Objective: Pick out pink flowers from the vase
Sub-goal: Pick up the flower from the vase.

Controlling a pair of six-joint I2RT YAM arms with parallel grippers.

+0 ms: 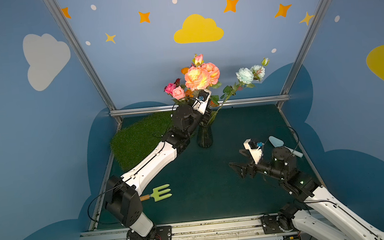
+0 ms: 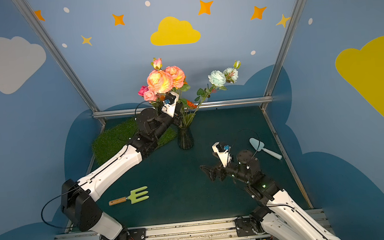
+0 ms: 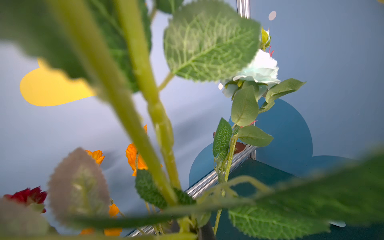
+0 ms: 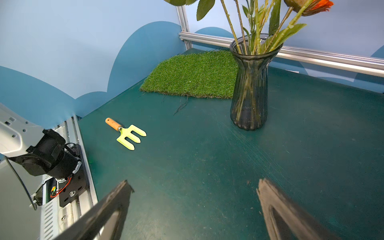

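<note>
Two arms share a green worktop. In both top views the left gripper sits among upright stems just above the vase; the pink flowers bloom above it. The left wrist view shows blurred stems close by; the gripper reads as closed, on what I cannot tell. The right wrist view shows the right gripper spread apart, empty, well away from the vase, which holds every stem.

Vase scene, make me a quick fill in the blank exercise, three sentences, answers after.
1. The vase stands on the table beside a patch of fake ____.
2. The right gripper is ____ and holds nothing.
3. The garden fork has a ____ handle.

Missing words: grass; open; wooden
</note>
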